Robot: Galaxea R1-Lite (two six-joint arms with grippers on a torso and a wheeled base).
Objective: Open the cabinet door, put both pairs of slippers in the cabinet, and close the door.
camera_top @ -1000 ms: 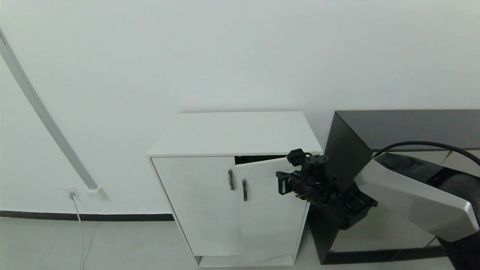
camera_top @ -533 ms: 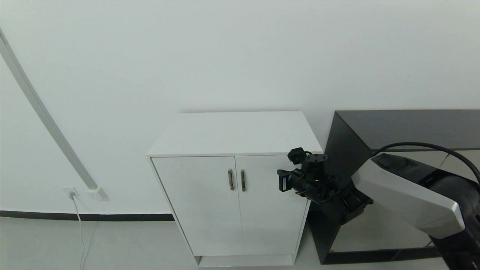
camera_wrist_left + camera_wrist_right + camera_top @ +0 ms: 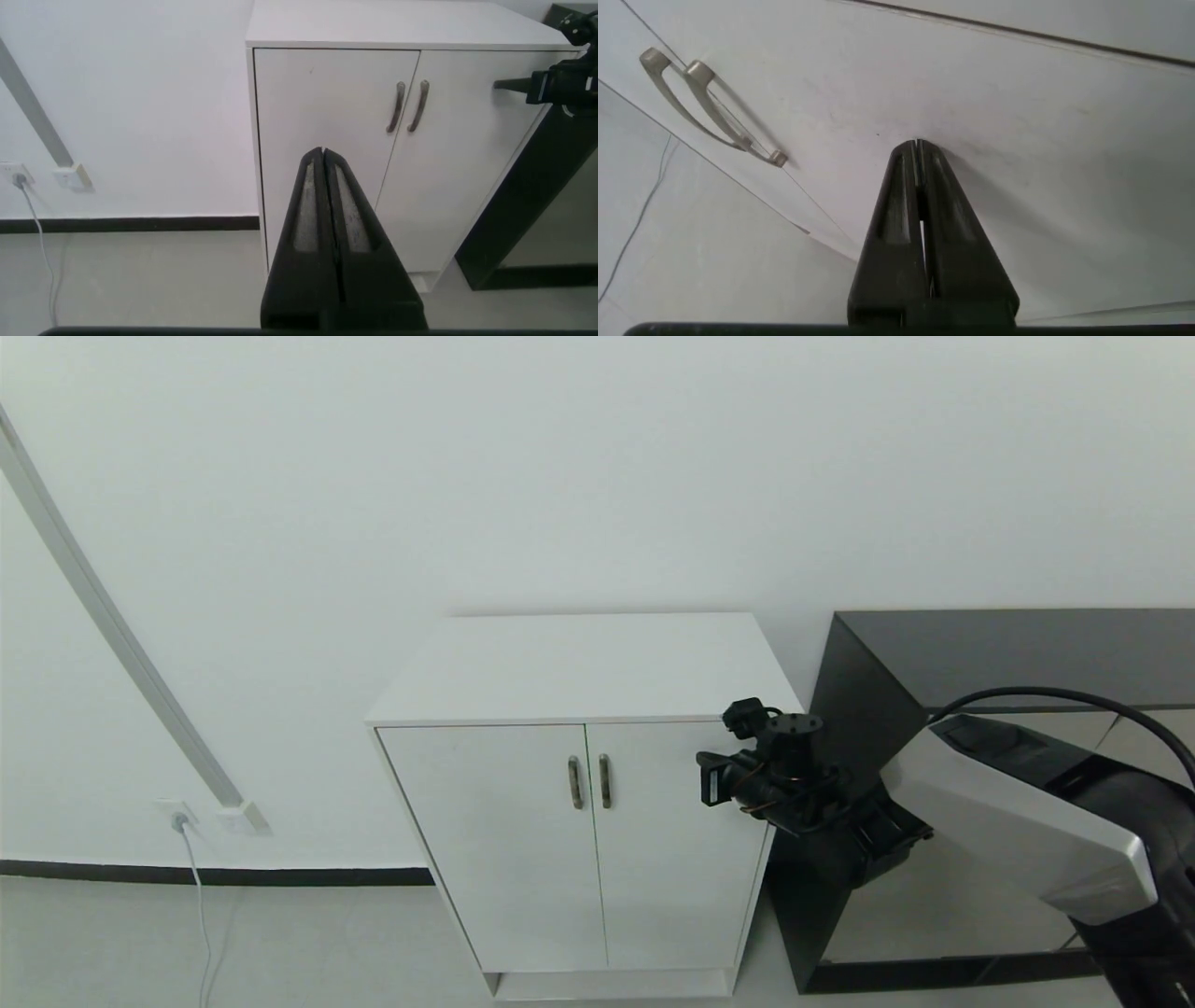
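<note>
While your right gripper (image 3: 918, 147) had its two fingers pressed flat together with nothing between them, its tip sat at the face of the right door (image 3: 672, 859), on the half away from the handles. Whether it touched the panel could not be told.

Item, left gripper (image 3: 322, 154): one. You had its two fingers likewise closed on each other and empty. It was held well back from the cabinet (image 3: 579, 667) and pointed toward the left door (image 3: 495, 840).

Item, cabinet: one, white, standing on the floor (image 3: 308, 943) against the wall (image 3: 560, 476).
- Doors: two, both shut flush, with a thin seam between them.
- Handles: two, metal, upright bars, one per door. The left handle (image 3: 575, 782) and right handle (image 3: 605, 781) sat just beside each other on either side of the seam.
- Plinth recess: one, beneath the doors.

Item, dark unit (image 3: 868, 709): one, just beside the cabinet on your right, with your right arm in front of it.

Item, wall fittings, well apart from the cabinet on your left:
- One slanted pale conduit (image 3: 112, 625).
- One small box (image 3: 245, 819) at the conduit's lower end.
- One socket (image 3: 175, 819), with one cable (image 3: 201, 915) hanging from it to the floor.

Item, skirting strip (image 3: 215, 875): one, dark, along the foot of the wall.
</note>
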